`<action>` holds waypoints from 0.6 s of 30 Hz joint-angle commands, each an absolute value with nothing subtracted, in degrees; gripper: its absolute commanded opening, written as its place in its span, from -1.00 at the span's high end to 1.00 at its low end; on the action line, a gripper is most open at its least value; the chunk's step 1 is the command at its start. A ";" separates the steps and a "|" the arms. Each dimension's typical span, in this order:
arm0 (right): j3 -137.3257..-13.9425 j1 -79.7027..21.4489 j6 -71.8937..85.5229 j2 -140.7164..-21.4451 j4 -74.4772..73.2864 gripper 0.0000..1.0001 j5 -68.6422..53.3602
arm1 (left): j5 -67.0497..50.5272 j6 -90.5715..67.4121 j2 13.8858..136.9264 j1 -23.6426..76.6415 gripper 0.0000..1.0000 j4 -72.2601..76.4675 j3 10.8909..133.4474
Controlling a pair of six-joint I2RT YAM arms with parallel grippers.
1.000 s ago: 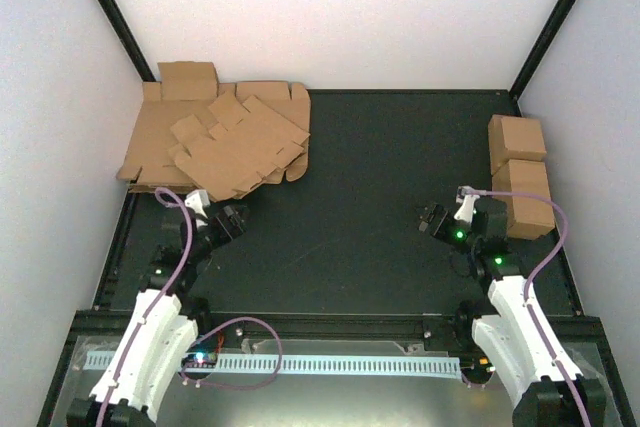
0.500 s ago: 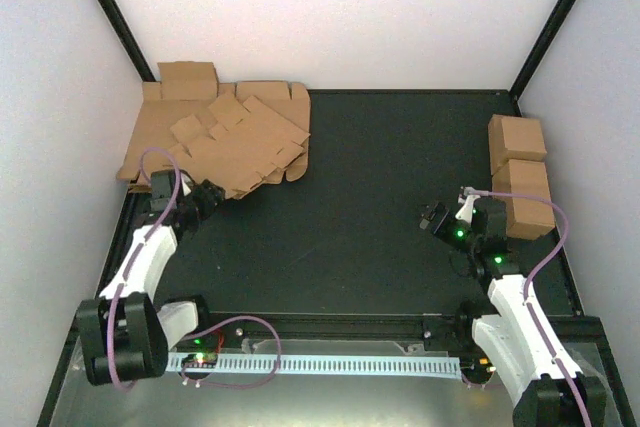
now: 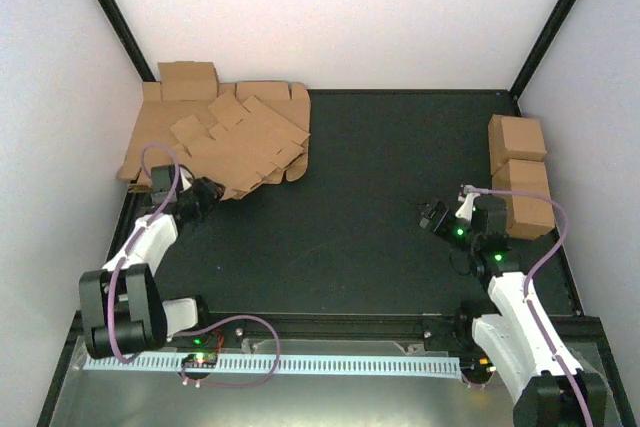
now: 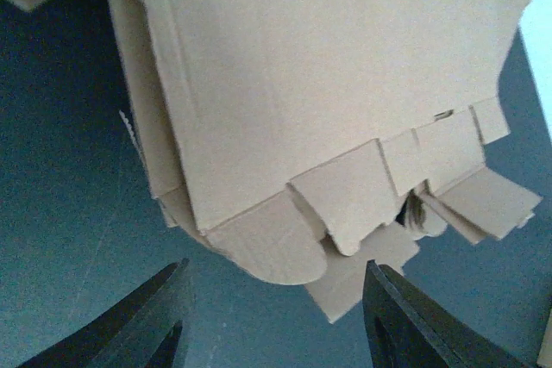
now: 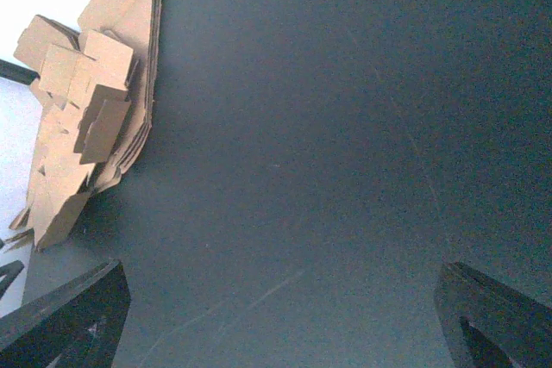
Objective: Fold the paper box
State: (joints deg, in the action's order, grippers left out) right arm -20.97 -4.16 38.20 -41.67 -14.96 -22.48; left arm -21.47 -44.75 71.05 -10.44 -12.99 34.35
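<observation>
1. The left gripper [image 3: 208,195] sits low over the dark table [image 3: 380,167]. Its two fingers are spread apart and nothing is between them.
2. Right in front of those fingers [image 4: 147,325] is the near edge of the heap of cardboard sheets [image 3: 165,137]. From the left wrist view, the rounded flaps and small tabs stop just short of the fingertips, with a strip of bare table between them.
3. The paper box [image 3: 240,142], as far as I can tell, is the flat die-cut sheet lying askew on top of that heap. It is straight ahead of the left gripper, and its flapped edge [image 4: 345,204] is the side nearest the fingers.
4. Thinner layers of the heap stick out underneath the sheet, to the left and right of the gripper's line.
5. The right gripper [image 3: 432,217] is also wide open and holding nothing. It points across the bare table, and its wrist view shows only dark surface between its fingers [image 5: 60,316].
6. The heap is well apart from the right gripper, far ahead and off to its left [image 5: 86,118].
7. Behind the right gripper, just beside its wrist, stands the nearer cardboard cuboid [image 3: 525,197]. The second cuboid [image 3: 517,137] is close to it, further back.
</observation>
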 commanded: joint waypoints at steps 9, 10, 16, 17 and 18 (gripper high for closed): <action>-22.97 -4.31 38.01 -43.54 -12.98 -1.00 -21.88 | -16.92 -48.45 63.50 -10.76 -0.13 -11.52 34.24; -23.09 -4.31 37.97 -43.51 -13.08 -1.00 -21.91 | -17.03 -48.58 64.46 -10.73 -0.12 -11.33 34.46; -23.16 -4.31 37.63 -43.45 -13.27 -1.00 -22.03 | -16.46 -48.75 70.31 -10.77 -0.10 -8.89 35.99; -23.20 -4.31 37.54 -43.42 -13.27 -1.00 -22.17 | -16.59 -48.71 71.18 -10.79 -0.09 -8.42 36.25; -23.16 -4.30 37.53 -43.47 -13.29 -1.00 -22.34 | -16.61 -48.75 71.97 -10.80 -0.09 -8.05 36.50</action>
